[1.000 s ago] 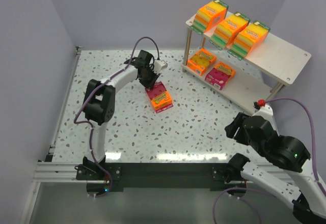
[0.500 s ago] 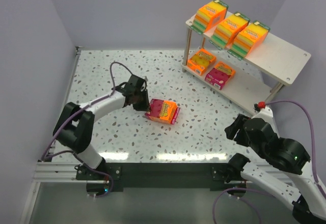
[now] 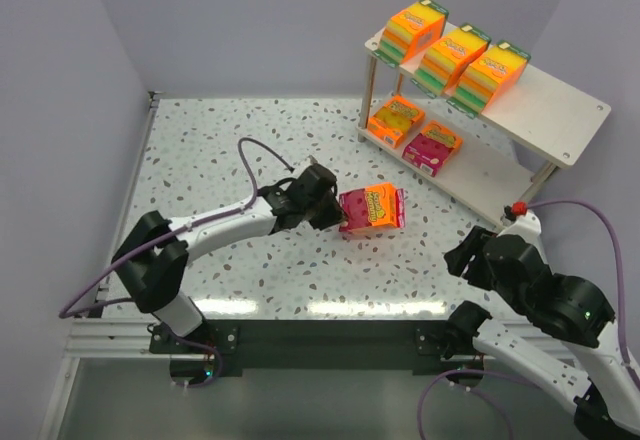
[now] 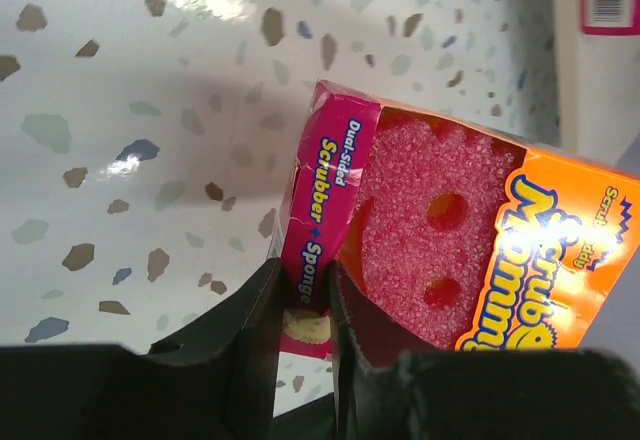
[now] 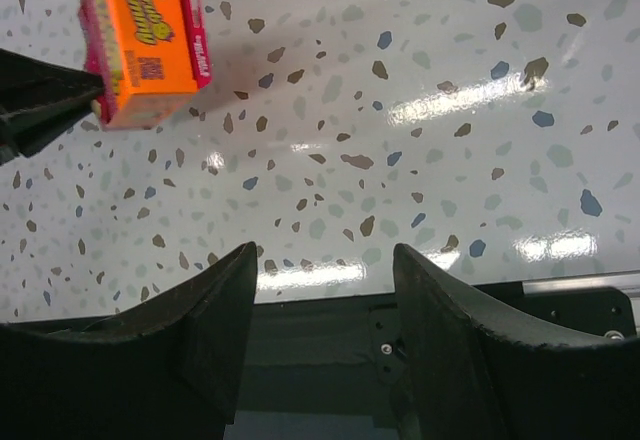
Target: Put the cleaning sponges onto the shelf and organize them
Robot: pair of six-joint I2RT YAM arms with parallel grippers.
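Note:
My left gripper (image 3: 338, 214) is shut on the magenta edge of a flat cleaning sponge pack (image 3: 372, 208) with an orange front, and holds it just above the table's middle. In the left wrist view the fingers (image 4: 262, 310) pinch the pack's side flap (image 4: 330, 195). The shelf (image 3: 560, 110) stands at the back right. Three thick orange sponges (image 3: 452, 58) sit on its top board. An orange flat pack (image 3: 397, 120) and a pink one (image 3: 432, 147) lie on the lower board. My right gripper (image 5: 325, 260) stands open and holds nothing over the near table edge.
The speckled table (image 3: 220, 150) has grey walls at the left and back. A dark metal rail (image 3: 330, 345) runs along the near edge. The right arm (image 3: 540, 295) rests at the near right, below the shelf's end.
My left arm has swung right with the pack, carrying it across the table's middle and turning it. The right arm has not moved.

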